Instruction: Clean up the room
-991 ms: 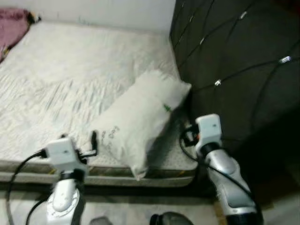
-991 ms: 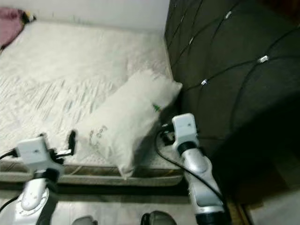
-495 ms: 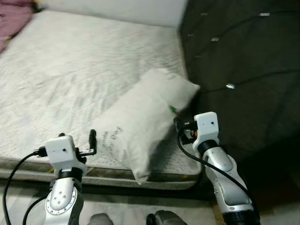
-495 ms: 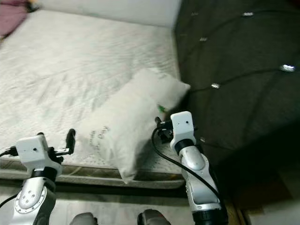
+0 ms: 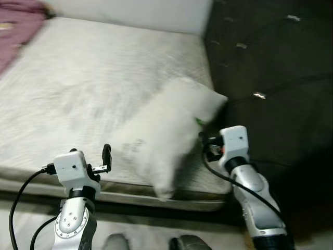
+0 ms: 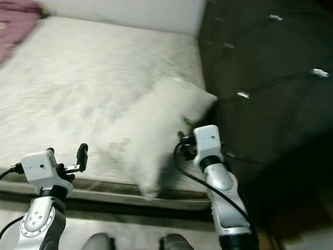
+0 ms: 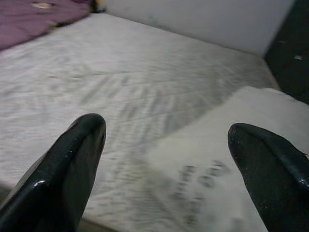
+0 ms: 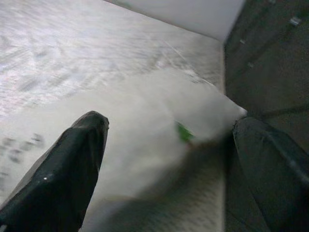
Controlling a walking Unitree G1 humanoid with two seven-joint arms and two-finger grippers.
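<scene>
Mattress (image 5: 78,88): off-white, quilted in a faint grey leaf-like stitch pattern; a darker olive-grey band ran along its near edge.
Pillow (image 5: 166,135): white, blurred, with small grey printed lettering near one end and a small green tag (image 8: 183,132) at its side.
Headboard (image 5: 270,78): very dark brown to black, tufted in a diamond pattern with shiny silver studs.
Blanket (image 5: 18,31): dull purple-pink, bunched at the far corner.
Wall (image 5: 130,13): plain white.
Left gripper (image 7: 166,145): glossy black fingers on a white wrist housing, silver arm, black cable.
Right gripper (image 8: 169,140): the same black, white and silver, with an orange spot on the housing.
Floor (image 5: 31,213): pale grey.
</scene>
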